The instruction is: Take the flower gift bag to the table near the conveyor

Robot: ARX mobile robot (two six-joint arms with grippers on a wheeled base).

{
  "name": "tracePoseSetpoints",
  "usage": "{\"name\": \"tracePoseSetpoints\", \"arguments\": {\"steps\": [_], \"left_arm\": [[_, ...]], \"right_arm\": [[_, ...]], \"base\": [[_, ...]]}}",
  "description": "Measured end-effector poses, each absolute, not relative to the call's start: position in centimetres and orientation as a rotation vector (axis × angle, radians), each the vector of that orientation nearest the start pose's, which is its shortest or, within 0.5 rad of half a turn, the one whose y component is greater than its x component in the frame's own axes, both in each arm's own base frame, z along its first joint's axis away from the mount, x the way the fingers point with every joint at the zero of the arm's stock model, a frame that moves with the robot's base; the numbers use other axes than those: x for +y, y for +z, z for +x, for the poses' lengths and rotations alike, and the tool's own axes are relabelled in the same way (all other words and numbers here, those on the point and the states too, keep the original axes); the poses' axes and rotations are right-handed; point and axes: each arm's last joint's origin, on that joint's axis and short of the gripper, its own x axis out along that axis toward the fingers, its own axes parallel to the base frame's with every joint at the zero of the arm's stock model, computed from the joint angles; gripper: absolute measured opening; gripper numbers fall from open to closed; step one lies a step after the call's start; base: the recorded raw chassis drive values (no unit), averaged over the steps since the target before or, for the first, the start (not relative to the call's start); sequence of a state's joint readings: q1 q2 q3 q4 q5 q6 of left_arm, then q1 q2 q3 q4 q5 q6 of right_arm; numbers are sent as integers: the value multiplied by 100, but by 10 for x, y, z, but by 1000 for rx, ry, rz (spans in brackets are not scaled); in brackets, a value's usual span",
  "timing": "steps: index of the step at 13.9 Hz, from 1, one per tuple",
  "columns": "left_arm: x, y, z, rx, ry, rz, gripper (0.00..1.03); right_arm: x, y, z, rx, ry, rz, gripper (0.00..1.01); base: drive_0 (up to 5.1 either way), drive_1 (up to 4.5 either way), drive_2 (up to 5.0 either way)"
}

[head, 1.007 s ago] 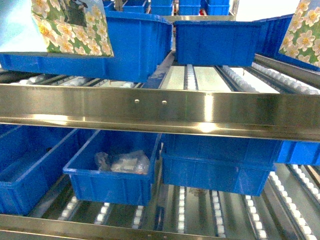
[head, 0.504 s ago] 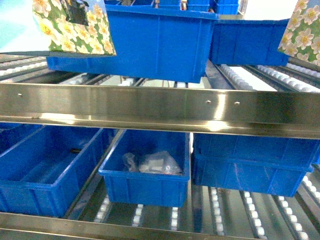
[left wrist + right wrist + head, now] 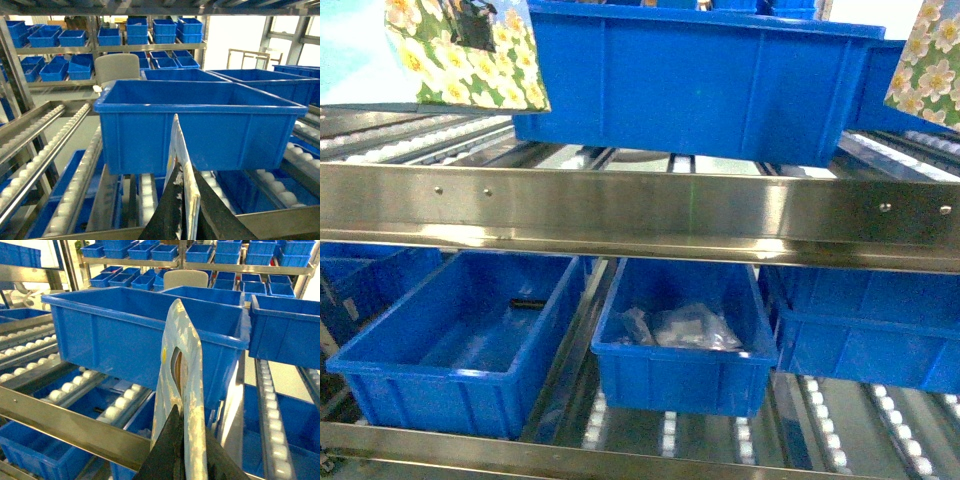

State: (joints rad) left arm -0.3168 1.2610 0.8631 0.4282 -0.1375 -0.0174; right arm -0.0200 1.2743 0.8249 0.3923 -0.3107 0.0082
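left pincer [image 3: 181, 210] grips gift bag [image 3: 183, 170] | right pincer [image 3: 184, 450] grips another | facing conveyor [image 3: 640, 210]

My head camera gives a soft, slightly blurred picture with a blue cast. A steel rail [image 3: 640, 215] crosses it, carrying a bright glare spot right of centre and faint smeared reflections. Bins [image 3: 470, 340] below the rail sit in shade. From my left wrist, a window [image 3: 240, 42] far ahead and to the right is blown out to white. The bag [image 3: 182, 175] edge pinched in my left gripper [image 3: 184, 210] is out of focus. My right wrist view is evenly lit and sharper; the bag there is blurred near the lens.
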Motion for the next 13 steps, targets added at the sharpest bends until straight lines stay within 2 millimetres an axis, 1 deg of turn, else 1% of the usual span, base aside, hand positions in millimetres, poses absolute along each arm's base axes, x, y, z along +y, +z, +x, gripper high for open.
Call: {"name": "tracePoseSetpoints", "arguments": {"steps": [13], "left_arm": [[-85,318,272,-29,-179,-24,2]], "right_arm": [[3,298,285,57,291,17,2]], "base": [[-492,245,245]]}}
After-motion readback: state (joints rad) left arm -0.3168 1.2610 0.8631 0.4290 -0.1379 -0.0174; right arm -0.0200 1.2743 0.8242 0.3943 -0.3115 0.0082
